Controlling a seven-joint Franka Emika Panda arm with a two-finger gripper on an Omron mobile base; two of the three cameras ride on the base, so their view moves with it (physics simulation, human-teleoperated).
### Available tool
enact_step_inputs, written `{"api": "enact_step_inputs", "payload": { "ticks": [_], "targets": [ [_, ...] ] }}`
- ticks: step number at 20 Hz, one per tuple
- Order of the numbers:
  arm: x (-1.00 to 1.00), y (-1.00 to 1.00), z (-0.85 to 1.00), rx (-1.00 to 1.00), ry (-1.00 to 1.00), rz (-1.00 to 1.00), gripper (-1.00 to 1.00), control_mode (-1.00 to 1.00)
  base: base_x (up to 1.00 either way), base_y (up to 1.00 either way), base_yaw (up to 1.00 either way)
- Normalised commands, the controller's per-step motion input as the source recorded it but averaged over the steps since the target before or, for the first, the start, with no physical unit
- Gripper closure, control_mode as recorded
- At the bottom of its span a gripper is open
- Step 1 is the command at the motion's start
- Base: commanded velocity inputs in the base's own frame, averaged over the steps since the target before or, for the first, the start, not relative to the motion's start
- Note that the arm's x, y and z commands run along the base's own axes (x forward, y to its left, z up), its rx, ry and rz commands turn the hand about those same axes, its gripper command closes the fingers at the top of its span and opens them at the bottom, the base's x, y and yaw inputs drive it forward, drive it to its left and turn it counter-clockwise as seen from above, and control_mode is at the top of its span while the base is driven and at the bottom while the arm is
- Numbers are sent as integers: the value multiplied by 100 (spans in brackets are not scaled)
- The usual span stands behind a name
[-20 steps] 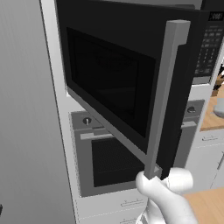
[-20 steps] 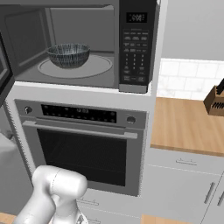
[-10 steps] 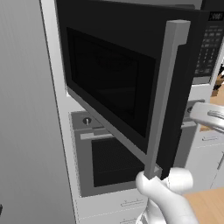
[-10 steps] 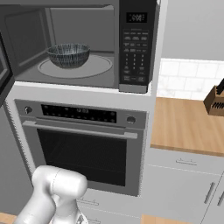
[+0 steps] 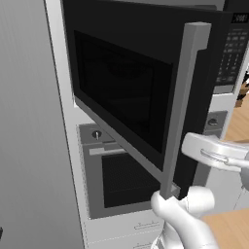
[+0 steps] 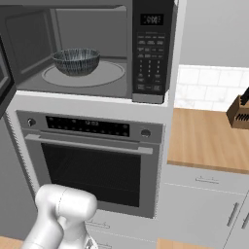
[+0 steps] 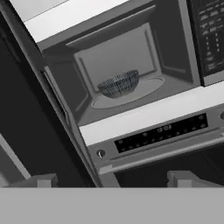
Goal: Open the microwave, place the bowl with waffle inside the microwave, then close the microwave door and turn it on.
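Note:
The microwave point(image 6: 151, 53) stands open above the oven, its keypad panel on the right. The dark patterned bowl point(image 6: 76, 61) sits on the turntable inside the cavity; its wall hides what is in it. In the hand view the bowl point(image 7: 119, 83) lies ahead, well beyond the fingertips. The microwave door point(image 5: 126, 97) is swung far out to the left, its tall silver handle point(image 5: 182, 107) toward the camera. My gripper point(image 7: 113, 180) is open and empty, in front of the oven's control strip and below the cavity. A white arm link point(image 5: 214, 153) reaches in just right of the handle.
A silver-fronted oven point(image 6: 92, 165) with a horizontal handle sits under the microwave. To the right runs a wooden counter point(image 6: 209, 141) with a knife block point(image 6: 239, 112), and grey drawers point(image 6: 209, 204) below it. A tall grey panel point(image 5: 29, 146) stands left of the door.
A white arm link has swung in from the right in the left base view, closer to the door handle. The bowl and the open door have not moved.

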Motion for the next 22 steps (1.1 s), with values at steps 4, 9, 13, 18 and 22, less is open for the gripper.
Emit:
{"api": "enact_step_inputs", "payload": {
  "ticks": [4, 9, 13, 18, 22],
  "targets": [
    [26, 72, 0, -6, -6, 0, -100, -100, 0, 0, 0],
    [6, 38, 0, -4, -1, 0, -100, -100, 0, 0, 0],
    [-37, 5, 0, -6, -1, 0, -100, -100, 0, 0, 0],
    [-64, 3, 0, -7, -2, 0, -100, -100, 0, 0, 0],
    [-11, 50, 0, -9, -5, 0, -100, -100, 0, 0, 0]
  ]
}}
